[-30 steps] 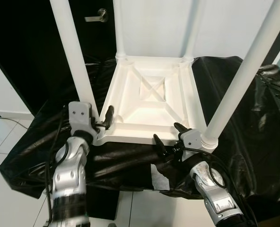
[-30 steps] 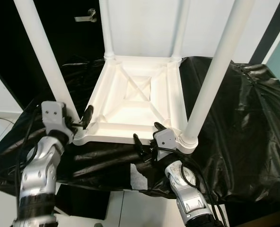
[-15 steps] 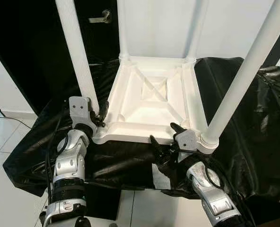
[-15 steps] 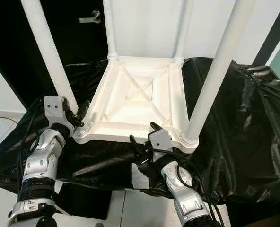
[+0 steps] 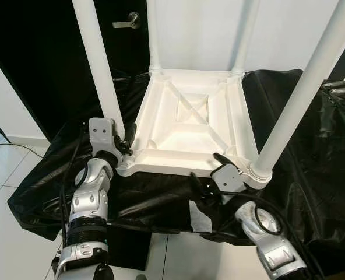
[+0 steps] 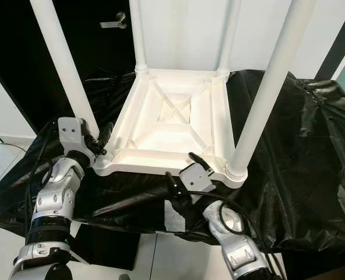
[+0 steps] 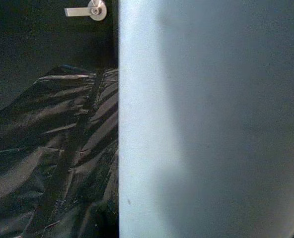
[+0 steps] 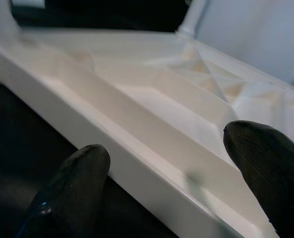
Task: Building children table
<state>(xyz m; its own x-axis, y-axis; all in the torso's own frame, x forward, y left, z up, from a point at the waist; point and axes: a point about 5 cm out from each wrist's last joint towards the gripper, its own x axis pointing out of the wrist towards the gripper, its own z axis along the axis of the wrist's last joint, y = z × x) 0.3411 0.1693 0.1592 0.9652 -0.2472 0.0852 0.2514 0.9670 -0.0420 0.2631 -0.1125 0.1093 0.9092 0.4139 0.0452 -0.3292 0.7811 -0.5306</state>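
My right gripper stands open in the left eye view, one finger above the near rim of the upturned table and one below it, not yet closed. My left gripper is at the near left corner, pressed in by the base of the near left leg; I cannot tell whether it is open or shut. The table lies top-down on a black plastic sheet over a raised surface, four white legs pointing up, its underside ribbed with a cross in the middle.

In the right eye view the near edge of the table sits close to the front of the sheet. My worry: a pull from one side only could slide it on the slick plastic and tip the tall legs towards me.

The left wrist view has the white leg very close, the sheet beside it.

In the right wrist view my fingertips straddle the rim with a gap; a shallow bite there could slip off.
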